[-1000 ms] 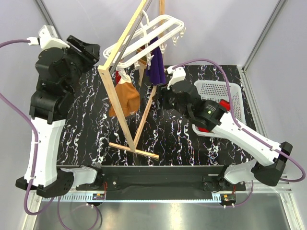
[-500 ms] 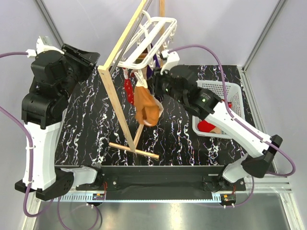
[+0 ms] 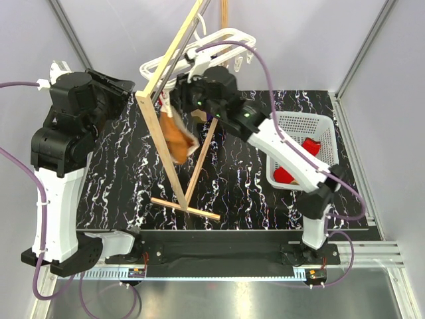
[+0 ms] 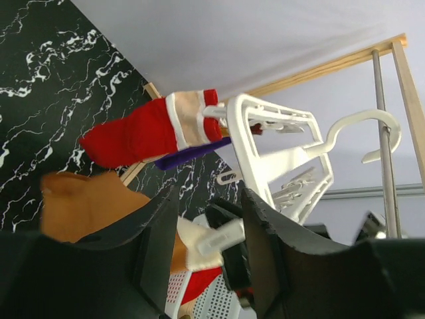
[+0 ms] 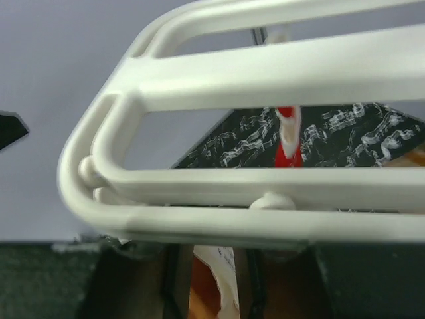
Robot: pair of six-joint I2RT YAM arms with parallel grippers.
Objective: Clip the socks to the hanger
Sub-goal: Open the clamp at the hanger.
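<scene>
The white hanger (image 3: 199, 54) hangs from the wooden stand's top rail. A red sock (image 4: 136, 135) and a purple one (image 4: 192, 151) are clipped to the hanger (image 4: 272, 149). My right gripper (image 3: 180, 105) is raised against the hanger's left end, slightly open beside an orange-tan sock (image 3: 176, 138) that dangles from the hanger. In the right wrist view the hanger bars (image 5: 265, 186) cross just above my right gripper (image 5: 212, 289), with the sock's white cuff (image 5: 222, 276) seen beyond the jaws. My left gripper (image 4: 209, 196) is open and empty, held high at the left (image 3: 116, 86) and facing the hanger.
The tall wooden A-frame stand (image 3: 166, 143) stands mid-table, its foot bar near the front. A white perforated basket (image 3: 322, 126) at the right holds a red sock (image 3: 311, 146) and another (image 3: 285, 175). A metal rod (image 4: 385, 133) runs beside the hanger hook.
My right arm has risen and reached left, towards the orange-tan sock at the hanger's left end. The hanger has swung. The left arm has shifted only slightly.
</scene>
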